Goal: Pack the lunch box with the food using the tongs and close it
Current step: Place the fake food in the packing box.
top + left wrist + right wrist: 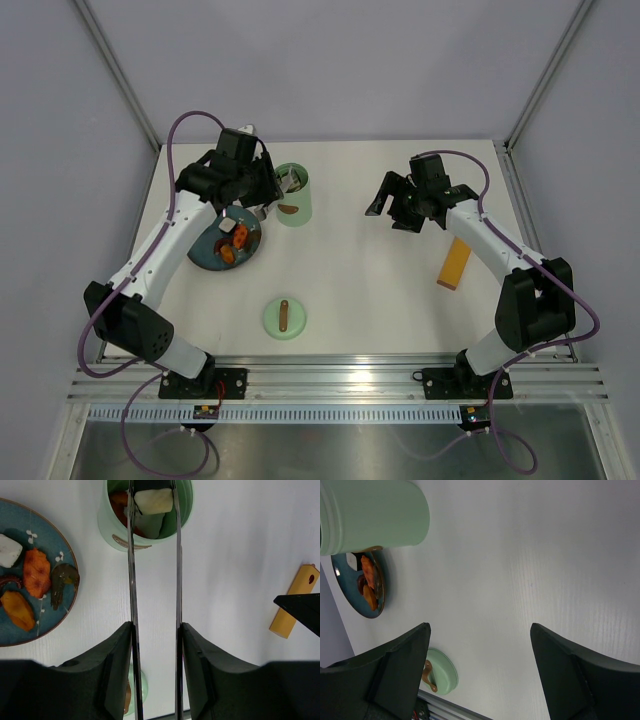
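**Left claw on tongs, pale piece over the lunch box mouth**

Left gripper (pixel 155 645) was clamped on the long slim silver metal tongs (pixel 131 580), one black finger pressed on the outside of each arm, hold taken well back from the tips; how hard it squeezed could not be told; tong tips sat at the open mouth of the pale mint-green upright cylindrical lunch box (pixel 107 527) with a pale whitish cube of food (pixel 152 500) between them; orange pieces showed inside the box.

Box stood just beside the dark blue-grey round plate (pixel 20 522); plate carried more food, orange pieces (pixel 37 572) plus a white one and a dark one.

Right gripper (pixel 480 670) was released, jaws wide, nothing between them, hovering over the white table (pixel 520 555), well apart from the box; matching round green lid with brown bar handle (pixel 284 318) lay flat near the front edge; flat orange-yellow strip (pixel 454 264) lay beside the right arm.

Handling, judged:
- tongs looked light, springy and slick; a hold far from the tips gives weak pinch, so a piece could slip or twist out
- cube looked soft and smooth; gentle squeeze on its flat sides
- box looked light and tall, likely to tip if the tongs nudge its rim
- lid looked rigid and light; best taken by the bar handle
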### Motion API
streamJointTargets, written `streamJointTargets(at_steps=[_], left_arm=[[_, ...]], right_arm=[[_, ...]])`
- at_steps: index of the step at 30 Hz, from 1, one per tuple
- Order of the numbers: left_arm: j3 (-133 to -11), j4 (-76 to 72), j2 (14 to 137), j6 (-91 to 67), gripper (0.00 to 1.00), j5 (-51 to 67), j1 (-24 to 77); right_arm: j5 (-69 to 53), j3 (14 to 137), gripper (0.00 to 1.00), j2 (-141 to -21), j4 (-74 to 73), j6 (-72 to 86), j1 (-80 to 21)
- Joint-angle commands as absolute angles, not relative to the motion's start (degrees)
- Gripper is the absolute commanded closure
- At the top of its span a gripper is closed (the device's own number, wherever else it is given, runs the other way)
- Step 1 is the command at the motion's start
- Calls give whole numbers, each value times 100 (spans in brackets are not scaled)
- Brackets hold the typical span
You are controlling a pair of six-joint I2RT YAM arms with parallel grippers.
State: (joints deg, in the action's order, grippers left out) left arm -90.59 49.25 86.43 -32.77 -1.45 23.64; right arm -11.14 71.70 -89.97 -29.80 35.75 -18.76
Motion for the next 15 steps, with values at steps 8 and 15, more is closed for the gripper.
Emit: streamJointTargets(at_steps=[8, 15], left_arm=[[-9176, 4570, 8455, -3182, 55, -53, 2382], [-9184, 4570, 8429, -3164, 49, -44, 2382]], right_arm=[[-1046, 7242, 11, -8886, -2918, 3551, -1951], [-1063, 7269, 11, -8903, -2918, 3551, -1951]])
